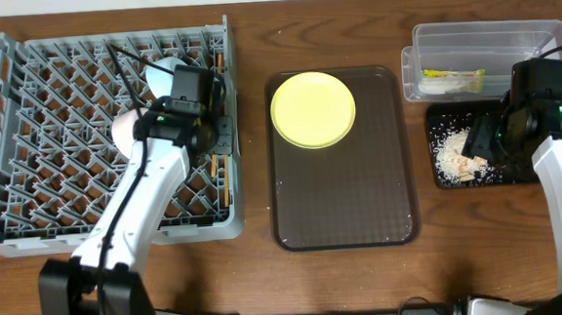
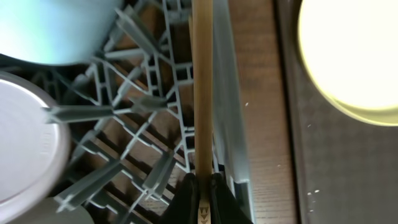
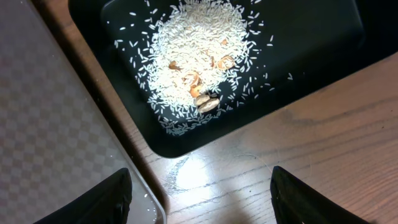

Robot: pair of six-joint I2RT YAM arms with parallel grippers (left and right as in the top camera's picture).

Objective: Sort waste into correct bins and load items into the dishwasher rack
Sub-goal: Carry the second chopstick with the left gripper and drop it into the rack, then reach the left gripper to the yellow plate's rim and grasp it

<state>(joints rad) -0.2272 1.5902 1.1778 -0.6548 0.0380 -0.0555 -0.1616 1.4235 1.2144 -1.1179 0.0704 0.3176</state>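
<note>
My left gripper (image 1: 218, 134) hangs over the right edge of the grey dishwasher rack (image 1: 26, 144), shut on the wooden chopsticks (image 2: 202, 93), which run along the rack's side wall (image 2: 227, 124). A light blue bowl (image 2: 56, 25) and a white bowl (image 2: 25, 149) sit among the pegs. The yellow plate (image 1: 312, 109) lies on the brown tray (image 1: 342, 203). My right gripper (image 3: 199, 199) stands open and empty just off the near corner of the black tray (image 3: 311, 37), which holds the rice scraps (image 3: 199, 56). The yellow-green wrapper (image 1: 452, 77) lies in the clear container (image 1: 484, 42).
The brown tray's edge (image 3: 134, 180) runs under my right gripper's left finger. Bare wooden table (image 3: 298, 137) shows between it and the black tray. The rack's side wall stands close to the brown tray, with a narrow strip of table between them.
</note>
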